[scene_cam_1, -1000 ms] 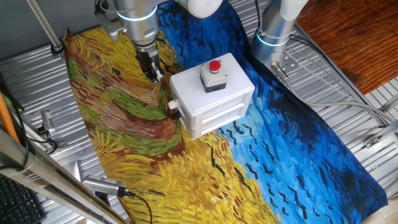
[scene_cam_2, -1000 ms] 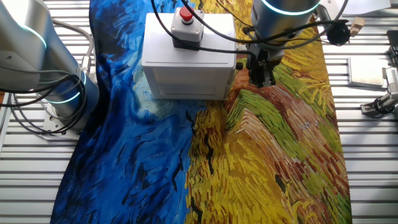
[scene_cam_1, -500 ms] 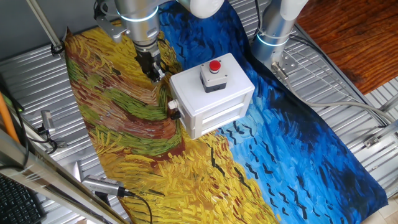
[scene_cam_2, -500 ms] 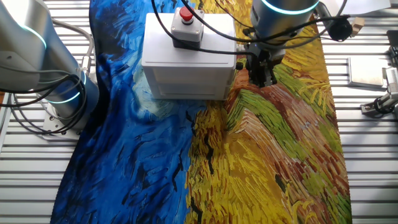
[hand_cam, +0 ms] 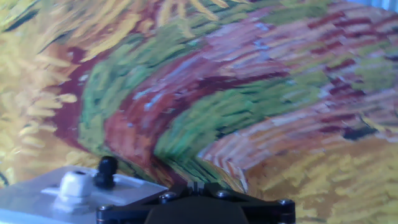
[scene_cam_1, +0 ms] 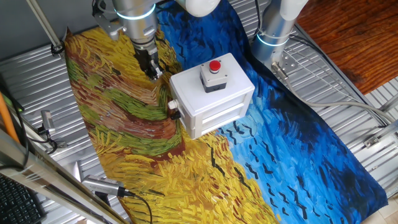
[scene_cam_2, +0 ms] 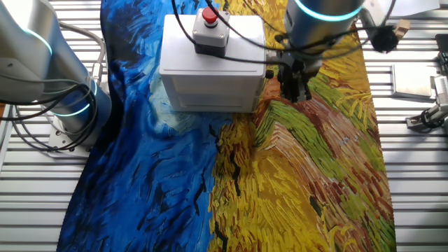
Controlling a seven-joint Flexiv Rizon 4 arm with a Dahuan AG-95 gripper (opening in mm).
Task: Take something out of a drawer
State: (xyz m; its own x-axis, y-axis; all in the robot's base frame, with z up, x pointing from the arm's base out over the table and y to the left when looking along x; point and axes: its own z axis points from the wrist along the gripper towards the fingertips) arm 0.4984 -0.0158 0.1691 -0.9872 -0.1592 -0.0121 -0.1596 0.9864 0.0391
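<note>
The white box (scene_cam_1: 211, 93) stands on the painted cloth, a red button (scene_cam_1: 214, 66) on its top. Its front shows the drawer (scene_cam_2: 210, 80), pushed in, as the lower panel below a dark slot (scene_cam_2: 210, 106); I cannot make out a knob on it. The something is hidden. My gripper (scene_cam_1: 153, 74) hangs just beside the box's side wall, where two small cable fittings (scene_cam_1: 172, 107) stick out, and close above the cloth. Its fingers (scene_cam_2: 295, 89) are together with nothing between them. In the hand view the gripper (hand_cam: 196, 185) points at the cloth, the box corner (hand_cam: 56, 199) at lower left.
A Van Gogh-style cloth (scene_cam_1: 130, 124) covers the slatted metal table (scene_cam_2: 413, 175). A second arm's base (scene_cam_1: 273, 31) stands behind the box and shows as the same base (scene_cam_2: 63, 91) in the other fixed view. Loose tools (scene_cam_1: 102, 185) lie at the table edge, and metal parts (scene_cam_2: 427, 115) sit off the cloth.
The gripper has shifted slightly beside the box, a few pixels at most. Its fingers stay together and the box has not moved.
</note>
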